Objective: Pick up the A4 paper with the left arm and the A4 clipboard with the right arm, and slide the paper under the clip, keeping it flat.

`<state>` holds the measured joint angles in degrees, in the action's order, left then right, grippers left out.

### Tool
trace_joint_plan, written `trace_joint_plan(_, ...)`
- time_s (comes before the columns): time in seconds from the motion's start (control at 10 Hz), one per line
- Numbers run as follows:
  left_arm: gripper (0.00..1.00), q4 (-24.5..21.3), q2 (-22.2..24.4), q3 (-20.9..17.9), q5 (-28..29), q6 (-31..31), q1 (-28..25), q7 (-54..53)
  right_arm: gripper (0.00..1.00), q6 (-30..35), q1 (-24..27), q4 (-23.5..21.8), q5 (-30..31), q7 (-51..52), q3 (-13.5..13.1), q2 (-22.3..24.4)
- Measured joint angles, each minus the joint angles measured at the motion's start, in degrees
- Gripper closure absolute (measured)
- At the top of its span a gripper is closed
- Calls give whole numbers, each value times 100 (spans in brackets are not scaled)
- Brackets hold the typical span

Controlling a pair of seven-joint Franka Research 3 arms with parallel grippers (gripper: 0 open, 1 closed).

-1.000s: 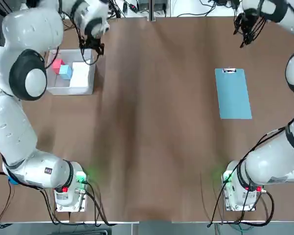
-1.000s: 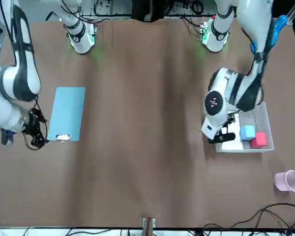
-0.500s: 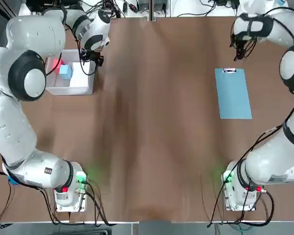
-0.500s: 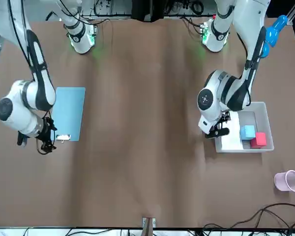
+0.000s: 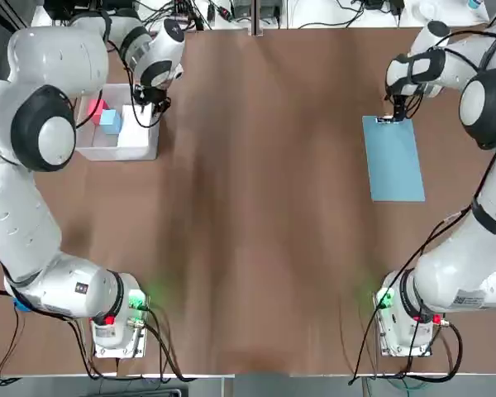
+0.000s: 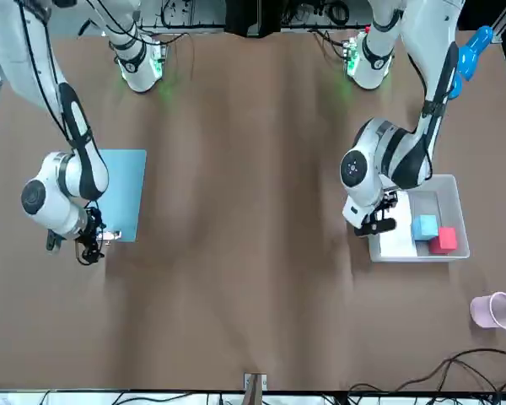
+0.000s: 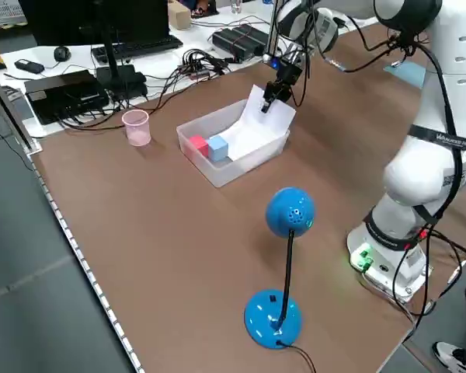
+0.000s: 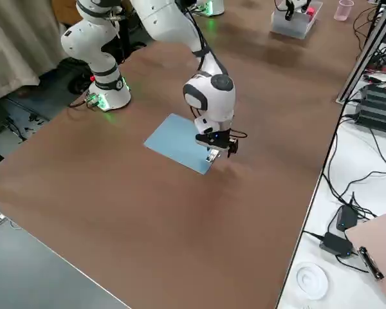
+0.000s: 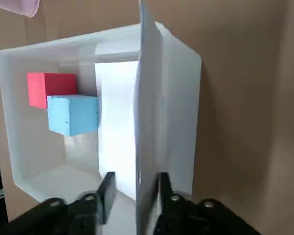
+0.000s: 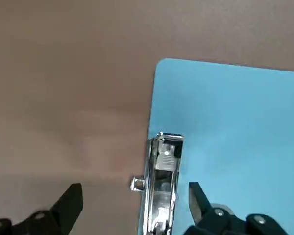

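The A4 paper (image 9: 148,98) stands on edge in the clear bin (image 5: 120,150), leaning on its wall, and shows from the side (image 7: 268,116). My left gripper (image 9: 134,188) straddles the sheet's upper edge, open, with a gap left at one finger (image 9: 108,186). The light-blue A4 clipboard (image 5: 394,161) lies flat at the right of the table, its silver clip (image 10: 164,164) at the far short edge. My right gripper (image 10: 134,203) hangs low over that clip, open, one finger off the board and one over it; it also shows from the front (image 6: 88,245).
A red block (image 5: 95,107) and a blue block (image 5: 109,121) sit in the bin beside the paper. A pink cup (image 6: 494,310) stands beyond the bin. A blue desk lamp (image 7: 290,211) stands near the left arm's base.
My right gripper has come down to the clipboard's clip. My left gripper has shifted a little at the bin, onto the paper's edge.
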<state>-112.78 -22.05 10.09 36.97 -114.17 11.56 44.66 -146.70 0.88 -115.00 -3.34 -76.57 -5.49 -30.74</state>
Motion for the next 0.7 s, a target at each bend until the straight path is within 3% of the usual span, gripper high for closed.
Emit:
trace_joint_plan(0.1,66,1,4,0,0,-15,-9,0,4,13,-2,-15,0,-81,8,0)
trace_joint_plan(0.3,97,7,41,0,1,-41,-48,0,5,17,-6,-32,0,-167,15,0)
trace_joint_plan(0.7,99,58,243,-1,1,107,-105,28,7,17,-6,-62,-2,-282,14,-75)
